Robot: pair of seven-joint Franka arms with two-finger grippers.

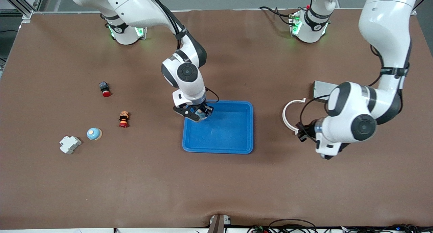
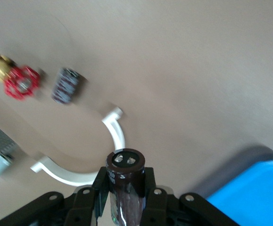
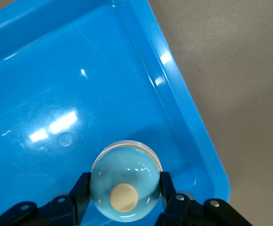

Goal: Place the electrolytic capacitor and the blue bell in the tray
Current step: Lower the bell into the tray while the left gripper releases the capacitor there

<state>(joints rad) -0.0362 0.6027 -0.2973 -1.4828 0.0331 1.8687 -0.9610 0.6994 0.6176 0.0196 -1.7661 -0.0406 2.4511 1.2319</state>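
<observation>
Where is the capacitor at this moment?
The capacitor is in the left claw, over the table beside the white ring, toward the left arm's end.

We see our right arm reaching down from its base, its right gripper (image 1: pixel 197 113) clamped on a rounded object. Our left arm bends low toward its own end of the table, the left gripper (image 2: pixel 125 188) clamped too.

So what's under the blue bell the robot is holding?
The blue bell, held in the right gripper, hangs over a corner of the blue tray. Bare tray floor shows around it; the patch directly beneath is covered.
</observation>
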